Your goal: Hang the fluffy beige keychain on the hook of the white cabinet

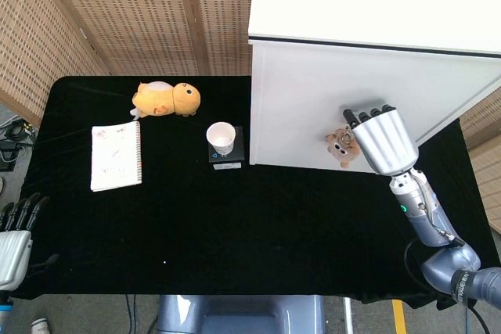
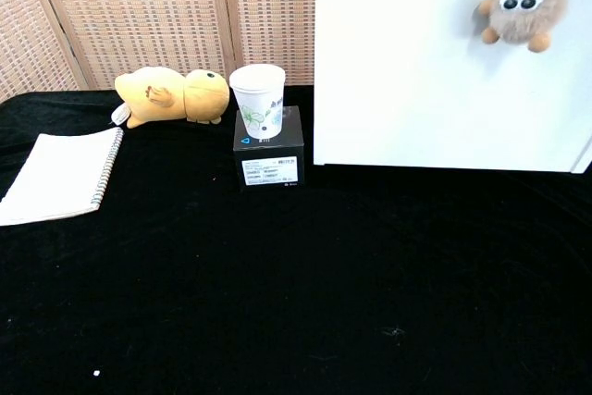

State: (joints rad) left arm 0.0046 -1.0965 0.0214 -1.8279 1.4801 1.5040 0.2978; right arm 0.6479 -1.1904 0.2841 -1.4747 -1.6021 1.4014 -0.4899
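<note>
Against white cabinet front: right robot hand beside fluffy beige keychain, grip unclear; left robot hand open at table edge.

Silver ridged right hand with black fingertips on grey jointed, cabled arm.

The notebook lies left of the plush toy; the cup stands on a box beside the cabinet.
</note>
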